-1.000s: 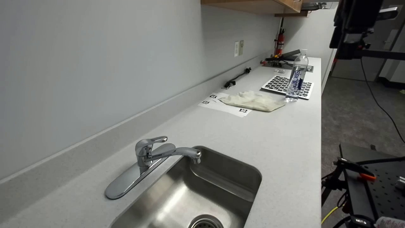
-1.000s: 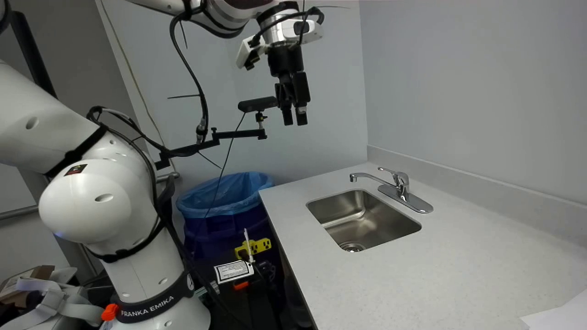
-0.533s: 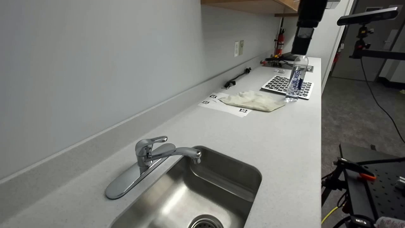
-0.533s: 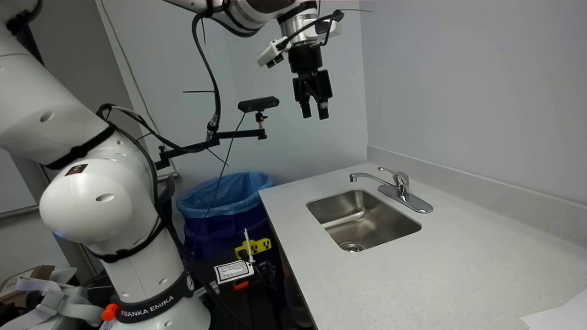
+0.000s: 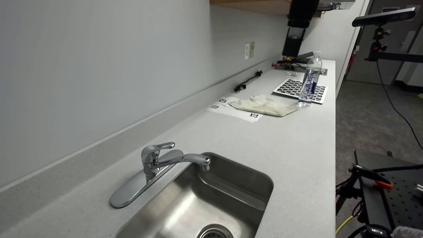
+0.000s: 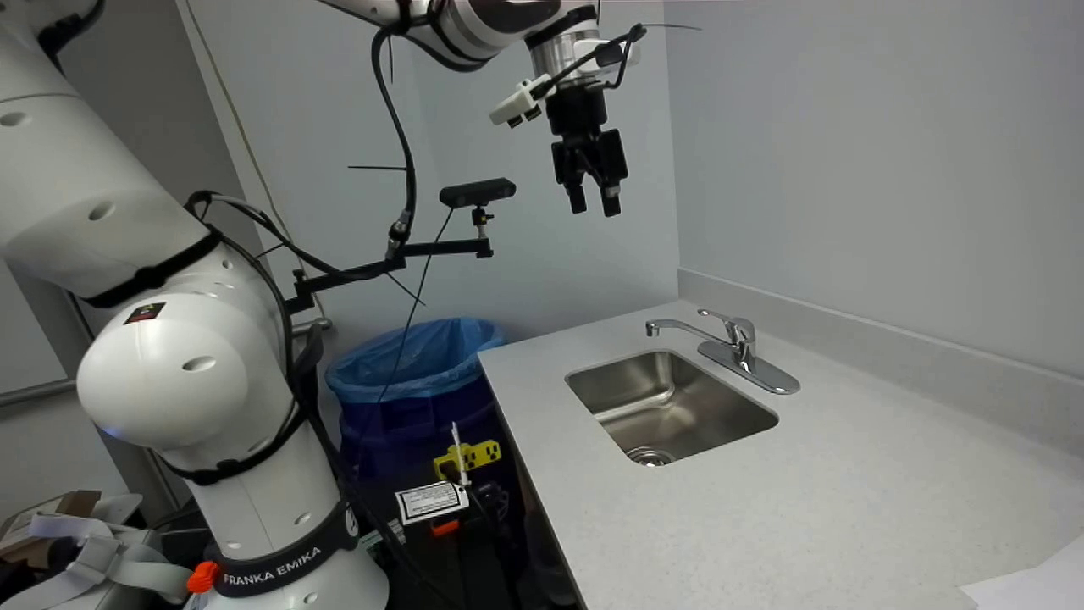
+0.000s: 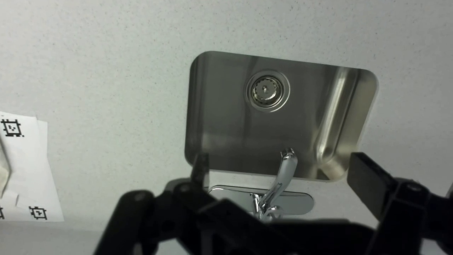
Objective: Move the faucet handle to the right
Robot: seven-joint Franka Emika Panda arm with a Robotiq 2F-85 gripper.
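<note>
The faucet handle [image 5: 166, 145] is a slim chrome lever on top of the faucet's rounded body [image 5: 150, 158]. It also shows in an exterior view [image 6: 714, 314] and in the wrist view [image 7: 255, 201], beside the wider curved spout [image 7: 286, 168] that reaches over the sink. My gripper [image 6: 594, 203] is high above the counter, apart from the faucet. In an exterior view it shows as a dark shape at the top [image 5: 290, 51]. In the wrist view my gripper [image 7: 279, 159] is open and empty, with the faucet far below between its fingers. The gripper's own body hides the faucet's rear edge there.
The steel sink [image 6: 584, 390] is set in the grey counter [image 6: 847, 483] in front of the faucet. A wall [image 6: 881, 169] stands behind it. Papers, a cloth [image 5: 264, 105], a bottle [image 5: 310, 81] and a black-and-white grid [image 5: 289, 88] lie farther along. A wooden cabinet [image 5: 261, 6] hangs above.
My gripper has moved toward the wall side, leftward in an exterior view and rightward and slightly up in an exterior view. Its fingers look farther apart there. The faucet handle has not moved.
</note>
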